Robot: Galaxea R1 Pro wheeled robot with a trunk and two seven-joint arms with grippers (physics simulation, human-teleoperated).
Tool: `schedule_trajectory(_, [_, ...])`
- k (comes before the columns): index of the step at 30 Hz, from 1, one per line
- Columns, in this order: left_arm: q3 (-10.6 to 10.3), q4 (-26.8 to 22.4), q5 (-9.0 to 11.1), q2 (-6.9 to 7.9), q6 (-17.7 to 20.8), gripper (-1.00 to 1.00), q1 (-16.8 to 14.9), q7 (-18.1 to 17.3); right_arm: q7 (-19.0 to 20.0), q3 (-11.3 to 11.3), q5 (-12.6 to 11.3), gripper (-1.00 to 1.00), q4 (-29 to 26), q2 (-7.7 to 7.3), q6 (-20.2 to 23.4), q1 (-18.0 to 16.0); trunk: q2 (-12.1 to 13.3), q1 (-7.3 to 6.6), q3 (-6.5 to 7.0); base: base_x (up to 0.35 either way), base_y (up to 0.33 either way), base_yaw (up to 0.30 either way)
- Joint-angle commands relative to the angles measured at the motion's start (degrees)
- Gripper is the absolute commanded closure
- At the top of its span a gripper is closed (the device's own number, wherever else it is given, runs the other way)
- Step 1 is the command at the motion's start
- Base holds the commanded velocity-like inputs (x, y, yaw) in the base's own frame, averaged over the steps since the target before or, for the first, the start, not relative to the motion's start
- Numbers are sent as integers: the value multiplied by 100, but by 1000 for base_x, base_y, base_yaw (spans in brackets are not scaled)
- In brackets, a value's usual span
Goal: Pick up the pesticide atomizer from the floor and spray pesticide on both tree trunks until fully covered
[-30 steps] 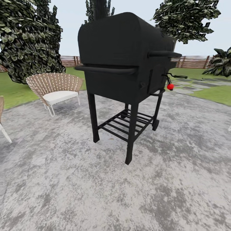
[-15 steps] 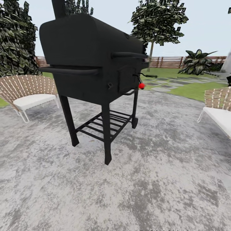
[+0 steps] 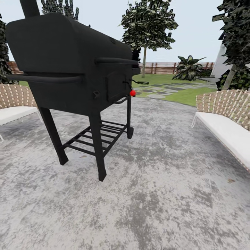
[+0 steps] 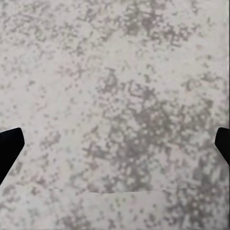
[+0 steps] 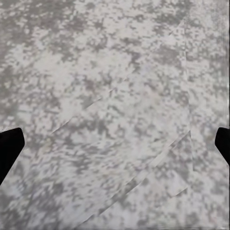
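A: While my head camera looks across grey paving (image 3: 156, 194), what do you make out?

B: A black grill (image 3: 69, 66) fills the upper left of the frame, its lid shut, so whatever is inside is hidden. Its lower rack (image 3: 95, 137) holds nothing I can see. A red knob (image 3: 132, 93) sticks out at its side.

A: And the trees?

B: One tree (image 3: 147, 24) stands at upper centre, past the grill, with its thin-looking trunk (image 3: 143, 64) far off on the lawn (image 3: 187, 97). Another tree (image 3: 236, 34) is cut off at the upper right edge. Dark foliage at upper left is partly hidden by the grill.

A: Where are your grippers relative to them?

B: My left gripper (image 4: 115, 143) and right gripper (image 5: 115, 143) show in the wrist views as dark fingertips at the frame edges, spread wide, nothing between them, over speckled paving. Both are well apart from any tree.

A: Anything else?

B: A wicker sofa (image 3: 227, 121) with a white cushion is cut off at right, a chair (image 3: 14, 104) at left. The fence (image 3: 163, 67) and a palm (image 3: 189, 67) sit far back; stepping stones (image 3: 163, 88) are small and hard to make out.
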Motion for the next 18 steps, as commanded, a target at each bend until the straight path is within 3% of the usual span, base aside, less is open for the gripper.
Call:
schedule_trajectory(1, [-3,0,27,1,-17,-100,0,-3,2,6,-36,-100,6,0,-21,-4,-2,-1,-2,0,0,-300])
schedule_trajectory(18, [56,-35,84,19,-17,-100,-2,6,10,25,-38,-100,6,1,-21,-4,-2,-1,73,0,0,-285])
